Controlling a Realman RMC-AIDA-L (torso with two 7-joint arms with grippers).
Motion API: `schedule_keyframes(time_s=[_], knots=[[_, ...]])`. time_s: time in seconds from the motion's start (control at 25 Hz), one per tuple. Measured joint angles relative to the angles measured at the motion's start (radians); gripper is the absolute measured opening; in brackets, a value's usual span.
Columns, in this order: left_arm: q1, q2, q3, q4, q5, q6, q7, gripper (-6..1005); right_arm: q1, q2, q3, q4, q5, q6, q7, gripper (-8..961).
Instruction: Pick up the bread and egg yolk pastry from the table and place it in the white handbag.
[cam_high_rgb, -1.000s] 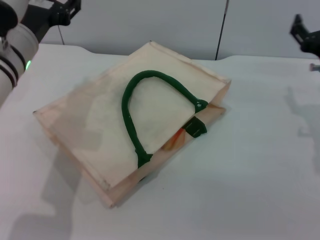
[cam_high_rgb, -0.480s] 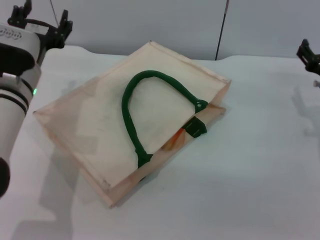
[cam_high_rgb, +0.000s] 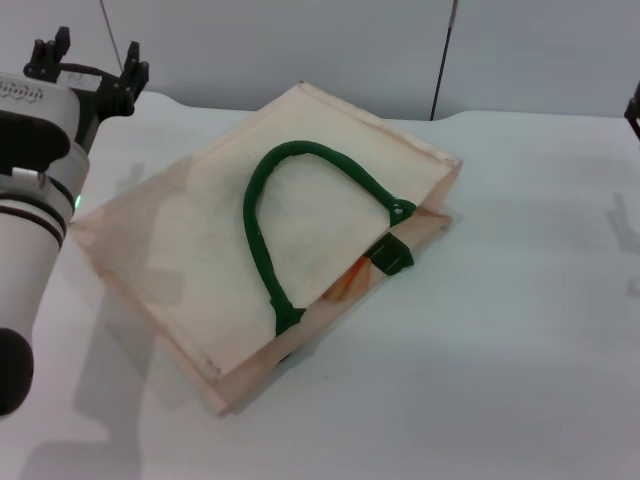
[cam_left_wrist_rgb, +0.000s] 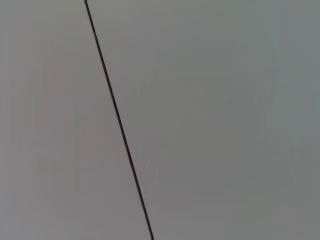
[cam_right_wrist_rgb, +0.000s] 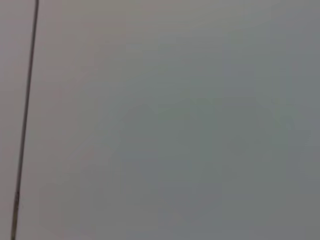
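The white handbag (cam_high_rgb: 270, 240) lies flat on the white tabletop (cam_high_rgb: 500, 330), set diagonally, its mouth facing the robot's right. One dark green rope handle (cam_high_rgb: 262, 225) arches across the upper face, ends fixed at green tabs near the mouth.

At the mouth, just beside the near green tab (cam_high_rgb: 393, 256), a small patch of orange-red and tan shows inside the handbag: this matches the striped bread (cam_high_rgb: 347, 283). Only that sliver is visible; the rest is hidden by the fabric. The egg yolk pastry cannot be seen in any view.

The left gripper (cam_high_rgb: 87, 62) is raised at the far left of the tabletop, beyond the handbag's far-left corner and clear of it. Its jaws stand spread apart with nothing between them. The white left arm (cam_high_rgb: 30, 200) runs down the left edge of the head view.

The right gripper (cam_high_rgb: 634, 108) shows only as a dark sliver at the right edge of the head view, well apart from the handbag; state of its jaws cannot be told.

Both wrist views show only a plain grey wall (cam_left_wrist_rgb: 210, 120) with a thin dark line.
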Motion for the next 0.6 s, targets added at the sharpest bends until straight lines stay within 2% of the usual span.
schedule_keyframes(time_s=[0.6], knots=[[-0.012,-0.001,0.057,-0.068,0.005,0.062,-0.038,800,-0.014,0.0,-0.036,0.009,0.063,0.002,0.001,877]])
